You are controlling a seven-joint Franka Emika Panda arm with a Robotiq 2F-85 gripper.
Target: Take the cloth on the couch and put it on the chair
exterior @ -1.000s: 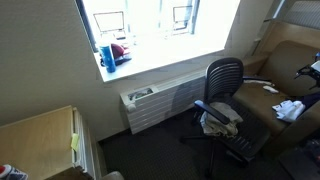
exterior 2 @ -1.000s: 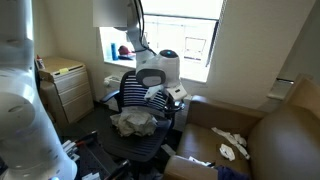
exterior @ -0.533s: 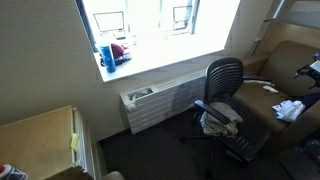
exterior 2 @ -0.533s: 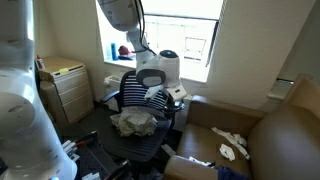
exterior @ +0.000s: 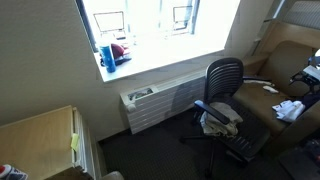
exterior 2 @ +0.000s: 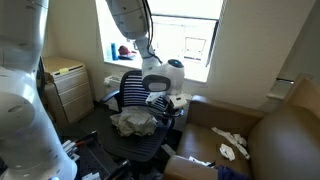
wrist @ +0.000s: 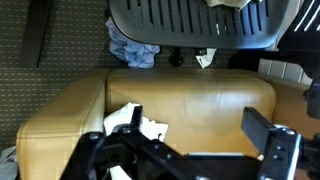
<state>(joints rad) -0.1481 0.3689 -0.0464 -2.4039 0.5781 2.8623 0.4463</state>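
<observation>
A white crumpled cloth (wrist: 152, 128) lies on the seat surface of a tan leather couch (wrist: 210, 95), toward the couch's left end in the wrist view. Both exterior views show it on the cushion too (exterior: 290, 108) (exterior 2: 232, 147), well apart from the chair.

The claw (wrist: 188, 130) hangs over the couch seat with its two dark fingers (wrist: 262, 128) spread wide and nothing between them. In the wrist view one finger overlaps the near edge of the cloth; whether it touches the fabric cannot be told. In an exterior view the claw (exterior 2: 170, 99) sits at the end of the white arm, between the chair back and the couch. In an exterior view it shows only at the picture's edge (exterior: 312, 72).

A black mesh office chair (exterior: 222, 82) stands just beside the couch, and its slatted seat fills the top of the wrist view (wrist: 190, 20). A rumpled grey cloth (exterior 2: 132, 122) rests on its seat. Beneath the chair in the wrist view, a bluish bundle of fabric (wrist: 130, 48) lies against the dark carpeted floor (wrist: 60, 50).

Behind the chair a bright window (exterior: 150, 20) has a blue and a red item on its sill. A light wooden cabinet (exterior: 40, 130) stands in the near corner.
</observation>
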